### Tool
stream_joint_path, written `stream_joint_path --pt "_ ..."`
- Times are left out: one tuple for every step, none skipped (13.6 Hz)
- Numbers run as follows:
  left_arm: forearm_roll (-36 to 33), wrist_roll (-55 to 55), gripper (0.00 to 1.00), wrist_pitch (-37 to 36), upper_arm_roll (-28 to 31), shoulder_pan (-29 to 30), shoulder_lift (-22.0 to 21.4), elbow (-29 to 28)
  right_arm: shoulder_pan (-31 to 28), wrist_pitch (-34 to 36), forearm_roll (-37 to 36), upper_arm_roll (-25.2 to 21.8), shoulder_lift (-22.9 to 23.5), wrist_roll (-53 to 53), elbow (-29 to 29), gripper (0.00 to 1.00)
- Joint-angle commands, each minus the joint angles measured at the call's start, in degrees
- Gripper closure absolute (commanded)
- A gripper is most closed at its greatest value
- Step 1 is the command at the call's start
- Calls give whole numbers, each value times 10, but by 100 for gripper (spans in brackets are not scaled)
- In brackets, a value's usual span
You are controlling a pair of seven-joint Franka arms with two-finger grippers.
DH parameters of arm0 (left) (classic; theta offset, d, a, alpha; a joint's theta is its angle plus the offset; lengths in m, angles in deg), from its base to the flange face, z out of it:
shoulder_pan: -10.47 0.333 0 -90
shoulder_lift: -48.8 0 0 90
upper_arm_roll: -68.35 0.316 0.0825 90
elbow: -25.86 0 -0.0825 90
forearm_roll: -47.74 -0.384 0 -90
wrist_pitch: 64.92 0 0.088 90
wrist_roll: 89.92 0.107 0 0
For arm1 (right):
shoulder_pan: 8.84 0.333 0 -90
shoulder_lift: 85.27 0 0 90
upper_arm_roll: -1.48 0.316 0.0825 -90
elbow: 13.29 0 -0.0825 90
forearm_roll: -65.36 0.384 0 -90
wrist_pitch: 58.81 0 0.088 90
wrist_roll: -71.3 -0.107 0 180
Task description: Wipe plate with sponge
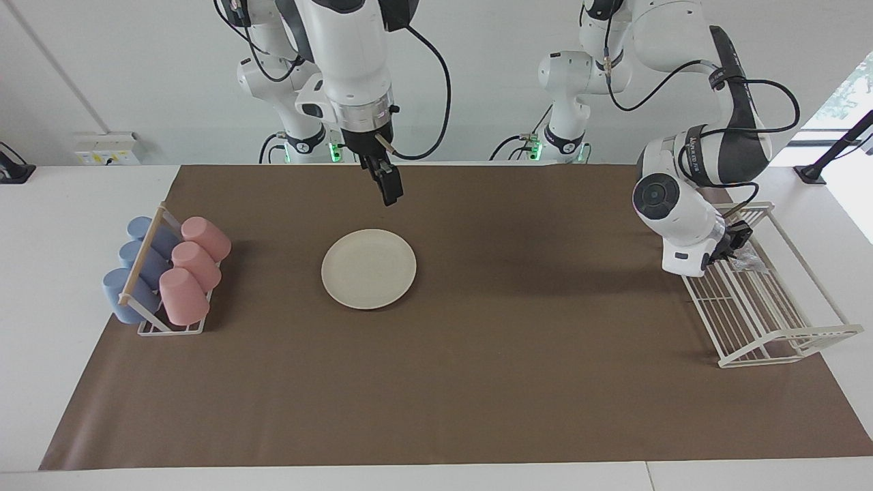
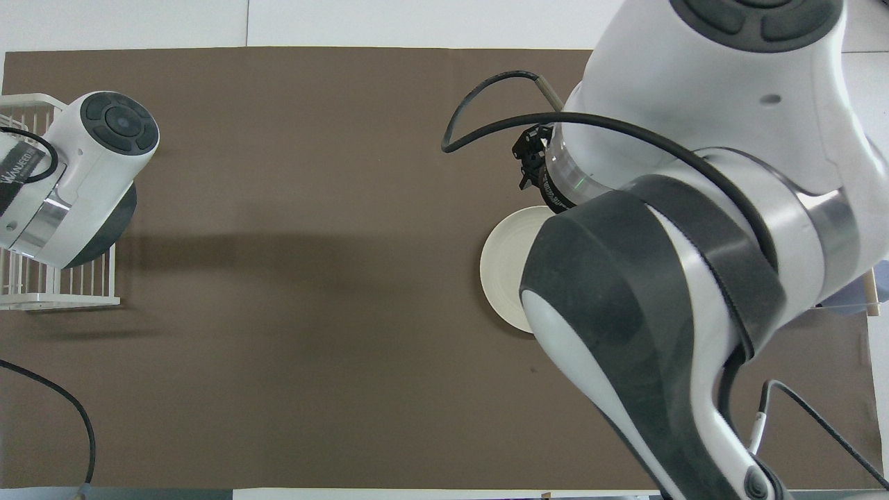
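left gripper [image 1: 731, 247] closing on sponge [image 1: 745, 260] in wire rack [image 1: 771, 320] | right gripper [image 1: 389, 191] hanging open above plate [image 1: 368, 268] | risk: pinching rack wire, dragging it

Mat [image 1: 477, 382]: spread over the table [image 1: 61, 198], carrying everything listed.
Plate [image 1: 368, 269]: flat on the mat, toward the right arm's end.
Cup rack [image 1: 167, 327]: at the right arm's end of the mat, well apart from the plate; six cups [image 1: 184, 296] lying in it in two rows.
Wire rack [image 1: 764, 314]: at the left arm's end of the mat.
Sponge [image 1: 747, 260]: in the wire rack, at the end nearer the robots.
Left gripper [image 1: 728, 249]: down at the sponge.
Right gripper [image 1: 390, 194]: raised over the mat, beside the plate's edge nearer the robots.
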Motion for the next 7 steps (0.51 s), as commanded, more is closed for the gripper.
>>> stream_joint_path --pt "38 -2 100 0 2 3 -18 25 24 17 7 -1 -9 -29 4 0" --pt "91 -1 100 -14 6 3 -23 53 31 17 7 -1 -14 -30 11 0" --pt "150 0 100 -45 7 5 -23 95 31 18 7 -1 -16 -31 17 0" --pt "202 9 100 -76 7 10 -23 129 31 20 7 -1 -16 -30 17 0" --pt "259 22 100 -106 8 15 -26 159 31 22 7 0 -17 -30 17 0" --pt "314 32 100 -126 10 21 -42 178 33 23 7 0 -20 -31 17 0" --pt "377 37 100 -141 8 42 -57 183 41 24 7 -1 -20 -31 18 0"
